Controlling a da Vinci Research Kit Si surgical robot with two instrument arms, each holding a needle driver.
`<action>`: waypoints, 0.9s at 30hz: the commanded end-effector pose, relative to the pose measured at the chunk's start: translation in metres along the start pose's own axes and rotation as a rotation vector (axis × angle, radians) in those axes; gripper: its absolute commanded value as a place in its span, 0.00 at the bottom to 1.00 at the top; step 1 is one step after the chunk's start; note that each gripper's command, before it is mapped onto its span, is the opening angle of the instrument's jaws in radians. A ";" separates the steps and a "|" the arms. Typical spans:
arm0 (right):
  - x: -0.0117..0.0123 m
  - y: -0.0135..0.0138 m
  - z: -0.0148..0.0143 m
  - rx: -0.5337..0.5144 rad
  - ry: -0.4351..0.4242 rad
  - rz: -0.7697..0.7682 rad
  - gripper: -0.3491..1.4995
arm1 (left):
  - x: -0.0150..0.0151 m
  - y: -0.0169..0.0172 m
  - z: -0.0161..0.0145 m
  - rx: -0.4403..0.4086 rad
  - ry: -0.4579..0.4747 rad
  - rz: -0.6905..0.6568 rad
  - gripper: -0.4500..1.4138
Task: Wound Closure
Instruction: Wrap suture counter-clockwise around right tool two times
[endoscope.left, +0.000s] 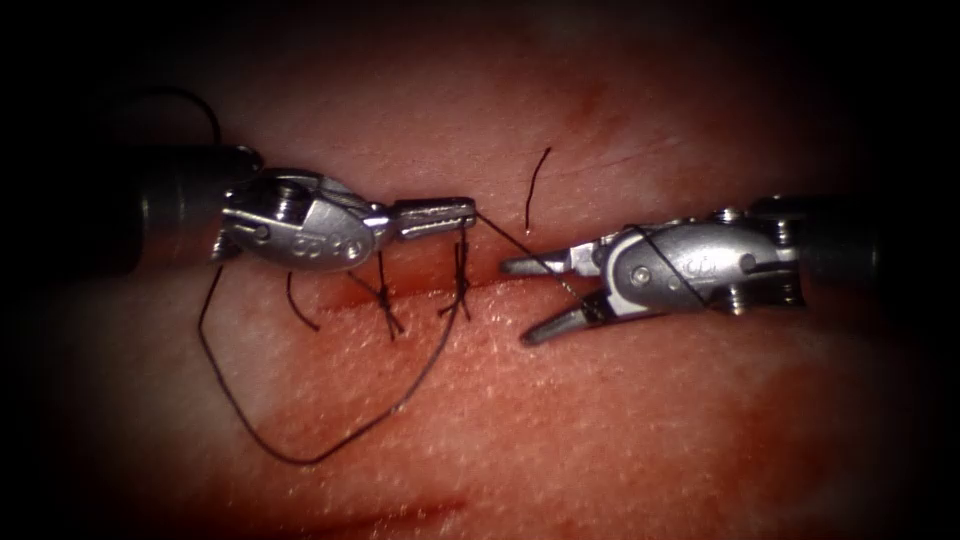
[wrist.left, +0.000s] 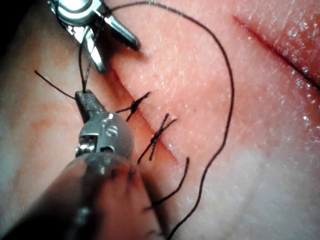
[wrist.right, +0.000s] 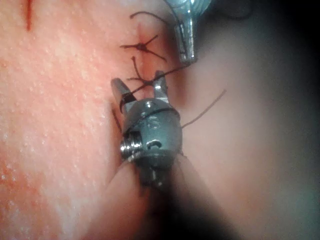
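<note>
The step in hand looks like knot tying on the thread (endoscope.left: 300, 455). Two finished stitches (endoscope.left: 385, 300) already cross the cut (endoscope.left: 420, 290), with short cut ends of thread (endoscope.left: 538, 185) near them, and no needle can be made out.

The left tool (endoscope.left: 470, 211) has its jaws pressed together on the thread just above the cut, beside the right-hand stitch. From these jaws one strand runs to the right, across to the right tool (endoscope.left: 520, 300), and it seems wrapped around this tool's body. A long slack loop of the thread lies on the tissue (endoscope.left: 600, 420) below the cut.

The right tool's jaws are spread wide and hold nothing; they hover over the cut, to the right of the stitches.

In my judgement, the next move calls for the open jaws to take a free end of thread while the wrap does not slip off.
</note>
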 end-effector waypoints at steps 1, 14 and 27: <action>0.0002 0.0005 0.0007 -0.002 0.000 -0.018 0.64 | 0.0002 -0.0003 0.0006 -0.001 0.005 -0.001 0.00; 0.0000 -0.0011 0.0010 0.248 0.197 0.191 0.22 | 0.0010 -0.0004 0.0027 -0.013 0.040 -0.002 0.00; -0.0021 0.0032 0.0029 -0.165 0.164 0.104 0.71 | 0.0030 0.0013 0.0024 -0.033 0.063 -0.004 0.00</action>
